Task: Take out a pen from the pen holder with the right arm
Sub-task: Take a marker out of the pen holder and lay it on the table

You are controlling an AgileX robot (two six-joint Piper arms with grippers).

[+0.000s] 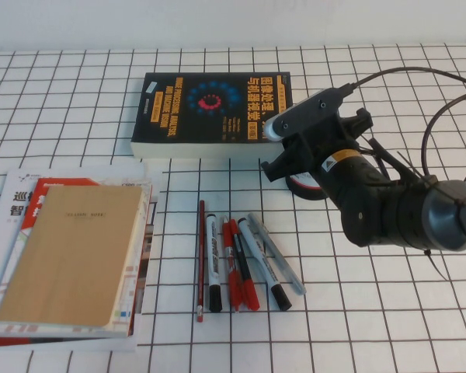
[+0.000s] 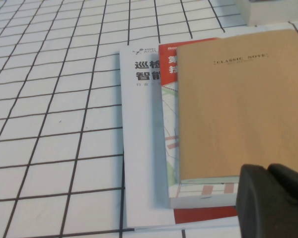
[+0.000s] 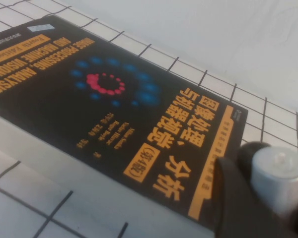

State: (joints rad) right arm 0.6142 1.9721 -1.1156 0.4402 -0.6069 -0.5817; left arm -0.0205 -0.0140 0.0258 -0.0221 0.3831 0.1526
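Note:
My right gripper [image 1: 304, 177] hangs over the pen holder [image 1: 309, 189], a dark round cup with a red rim showing just below the wrist. The arm hides most of the holder. In the right wrist view the grey-white round end of a pen [image 3: 279, 171] stands upright between the black fingers [image 3: 233, 198], which press against its sides. The gripper [image 3: 277, 191] is shut on that pen. My left gripper [image 2: 270, 198] is out of the high view. It hovers shut, holding nothing, over the near corner of a tan notebook [image 2: 238, 99].
Several pens and markers [image 1: 241, 264] lie side by side on the gridded table in front of the holder. A thick black book [image 1: 213, 113] lies behind them, next to the holder. A stack of booklets under the tan notebook [image 1: 70, 256] fills the left front.

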